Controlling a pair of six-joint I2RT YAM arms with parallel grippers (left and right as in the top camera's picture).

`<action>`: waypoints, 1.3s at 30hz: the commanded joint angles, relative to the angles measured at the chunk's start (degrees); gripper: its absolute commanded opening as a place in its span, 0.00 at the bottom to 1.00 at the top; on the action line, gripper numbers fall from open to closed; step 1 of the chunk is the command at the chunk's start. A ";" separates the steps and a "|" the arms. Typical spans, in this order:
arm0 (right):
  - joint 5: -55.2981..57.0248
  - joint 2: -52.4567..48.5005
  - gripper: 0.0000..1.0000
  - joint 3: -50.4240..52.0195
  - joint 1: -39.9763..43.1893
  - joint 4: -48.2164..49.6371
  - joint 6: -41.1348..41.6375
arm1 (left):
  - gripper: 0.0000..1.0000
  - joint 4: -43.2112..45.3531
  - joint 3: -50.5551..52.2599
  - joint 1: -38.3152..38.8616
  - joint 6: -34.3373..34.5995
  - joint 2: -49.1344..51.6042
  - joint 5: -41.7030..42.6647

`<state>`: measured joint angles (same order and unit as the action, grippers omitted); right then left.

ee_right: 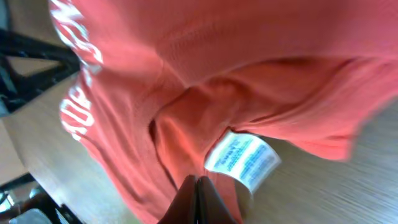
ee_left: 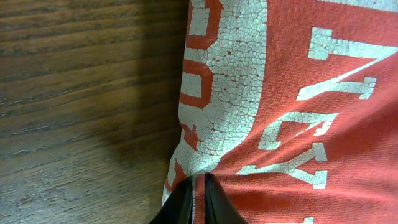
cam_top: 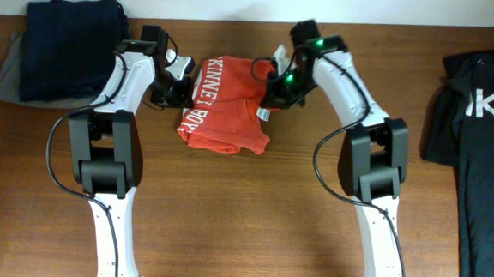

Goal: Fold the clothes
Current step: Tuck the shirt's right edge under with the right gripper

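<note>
Orange-red and crumpled, the cotton T-shirt [cam_top: 225, 111] with cracked white letters lies in the middle of the brown wooden table [cam_top: 243, 207], between the two arms. The left pincer [ee_left: 198, 202] is pinching a thin fold at the shirt's lettered edge. The right pincer [ee_right: 196, 198] is shut and empty above the cloth near the white label [ee_right: 244, 160]. To fold well, I think both should lift together, pull the cloth flat and even, then lay it down slowly so no lumps stay.
</note>
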<state>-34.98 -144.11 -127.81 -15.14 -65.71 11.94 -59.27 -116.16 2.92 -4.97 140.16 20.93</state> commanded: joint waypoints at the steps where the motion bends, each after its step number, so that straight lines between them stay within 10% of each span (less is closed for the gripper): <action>1: -0.37 -0.07 0.04 3.67 0.20 1.57 -0.52 | 0.10 0.07 0.61 -0.52 -1.16 2.34 -4.90; 39: -1.55 2.89 0.04 5.09 -2.80 7.48 3.82 | 0.10 0.07 0.61 -0.52 -1.16 2.34 -4.92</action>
<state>-37.36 -141.78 -122.48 -16.36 -58.26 14.06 -59.27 -116.16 2.92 -4.97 140.16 20.93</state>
